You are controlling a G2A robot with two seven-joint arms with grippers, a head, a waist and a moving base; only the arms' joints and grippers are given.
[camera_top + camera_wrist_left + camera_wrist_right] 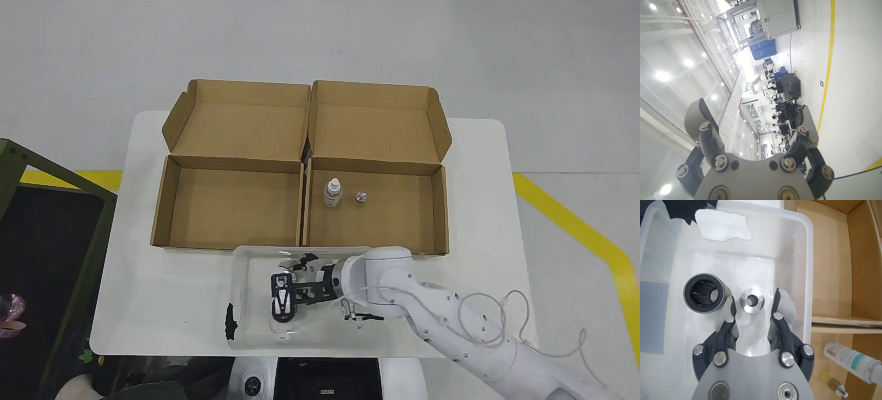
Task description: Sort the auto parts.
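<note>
2 parts wait in the clear bin: a linear bearing and a steel bushing, straddled by the right gripper, jaws spread. The cardboard box at 1 o'clock holds 2 items, seemingly sorted.

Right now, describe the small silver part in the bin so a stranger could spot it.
Find the clear plastic bin in front of the cardboard boxes. Inside, between the open fingers of the right gripper, stands a short silver ring with a centre hole, smaller and barer than the black-ended cylinder beside it.
</note>
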